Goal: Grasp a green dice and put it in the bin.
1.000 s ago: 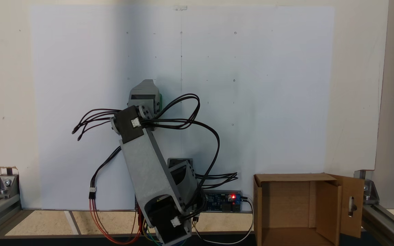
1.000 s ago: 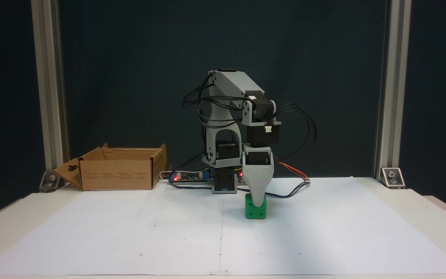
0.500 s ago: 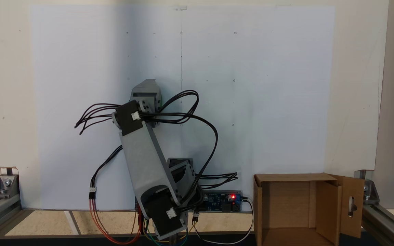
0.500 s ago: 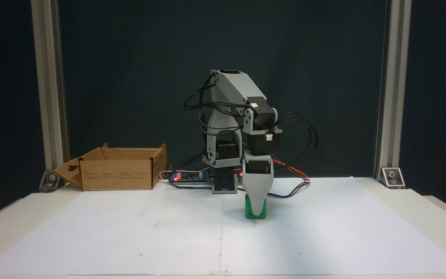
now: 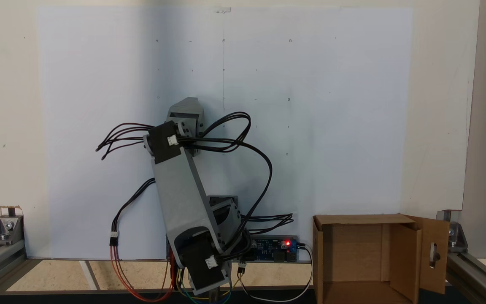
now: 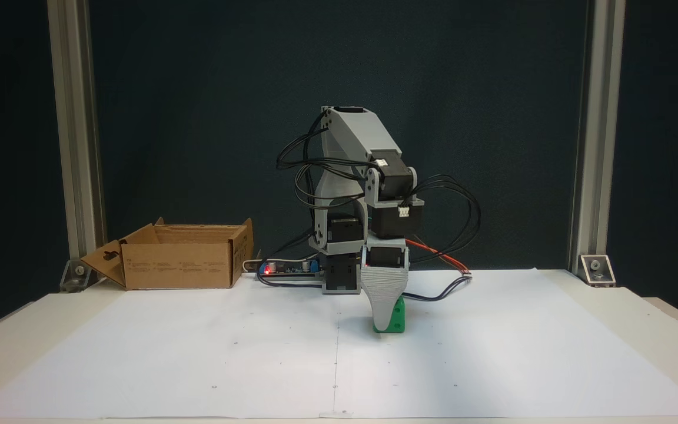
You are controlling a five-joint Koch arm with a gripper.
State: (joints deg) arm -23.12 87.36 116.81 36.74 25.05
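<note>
The table [image 6: 551, 330] carries the bin [image 6: 180, 265], which sits well to the left of the arm's base in this fixed view, open and with nothing green visible in it. The pincer [image 6: 383, 323] has dropped lower over the green dice [image 6: 398, 315], its grey jaw now covering the cube's left face. Whether the jaws have clamped cannot be told. The dice rests on the paper just before the base, so the grasp seems imminent.

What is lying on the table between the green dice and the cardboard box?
Only bare white paper lies between the green dice and the cardboard box in a fixed view; the arm's base and circuit board stand behind that stretch.
</note>
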